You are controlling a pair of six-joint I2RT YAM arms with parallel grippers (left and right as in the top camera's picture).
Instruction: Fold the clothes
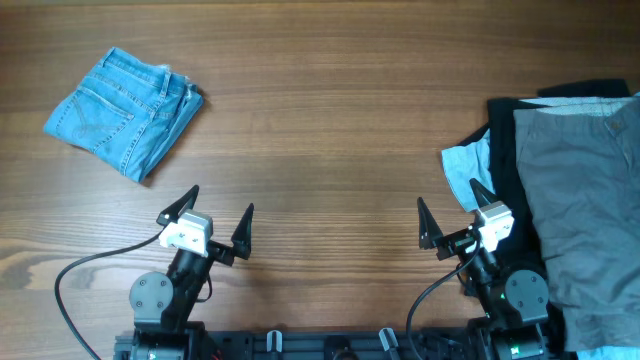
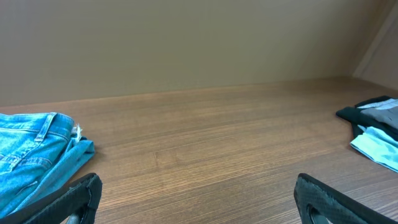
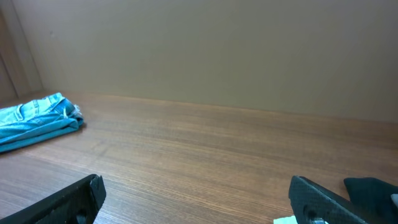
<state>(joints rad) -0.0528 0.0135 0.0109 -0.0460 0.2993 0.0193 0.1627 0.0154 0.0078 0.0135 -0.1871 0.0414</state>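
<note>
The light-blue denim jeans (image 1: 122, 108) lie folded into a compact bundle at the far left of the table, a stitched back pocket facing up. They also show in the left wrist view (image 2: 31, 149) and the right wrist view (image 3: 34, 121). My left gripper (image 1: 215, 212) is open and empty near the front edge, well in front of and to the right of the jeans. Its fingers frame bare wood in the left wrist view (image 2: 196, 199). My right gripper (image 1: 447, 212) is open and empty at the front right, also seen in the right wrist view (image 3: 199, 199).
A pile of other clothes lies at the right edge: a grey garment (image 1: 580, 190), a black one (image 1: 505, 150) and a pale-blue one (image 1: 465, 165) right beside my right gripper. The pile shows in the left wrist view (image 2: 376, 127). A black cable (image 1: 70, 280) loops at front left.
</note>
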